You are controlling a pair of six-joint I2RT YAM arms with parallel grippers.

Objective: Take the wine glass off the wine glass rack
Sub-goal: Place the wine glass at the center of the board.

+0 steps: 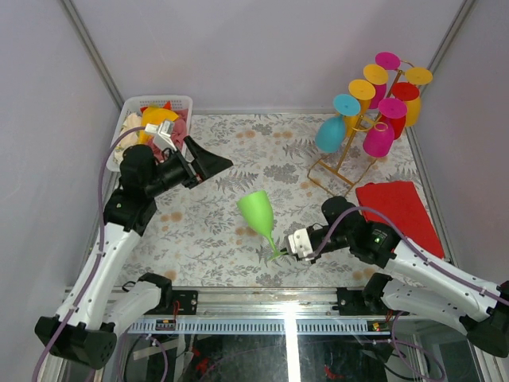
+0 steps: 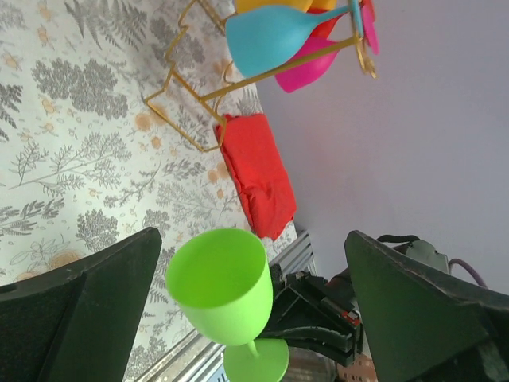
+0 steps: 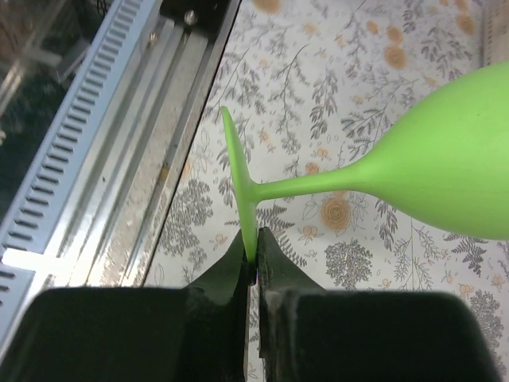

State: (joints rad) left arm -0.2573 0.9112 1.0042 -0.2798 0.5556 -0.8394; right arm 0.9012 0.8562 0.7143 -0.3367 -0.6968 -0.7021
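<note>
My right gripper [image 1: 280, 251] is shut on the flat foot of a lime green wine glass [image 1: 258, 212], holding it tilted above the table with the bowl up and to the left. In the right wrist view the foot [image 3: 242, 191] is pinched between the fingers. The gold wire wine glass rack [image 1: 348, 156] stands at the back right with several coloured glasses hanging on it. My left gripper [image 1: 208, 163] is open and empty, to the left of the green glass, which shows between its fingers in the left wrist view [image 2: 223, 286].
A red cloth [image 1: 399, 213] lies right of the glass, near the rack. A white slatted basket [image 1: 127, 119] with coloured items sits at the back left. The table's metal front rail [image 1: 262, 301] runs just below the held glass.
</note>
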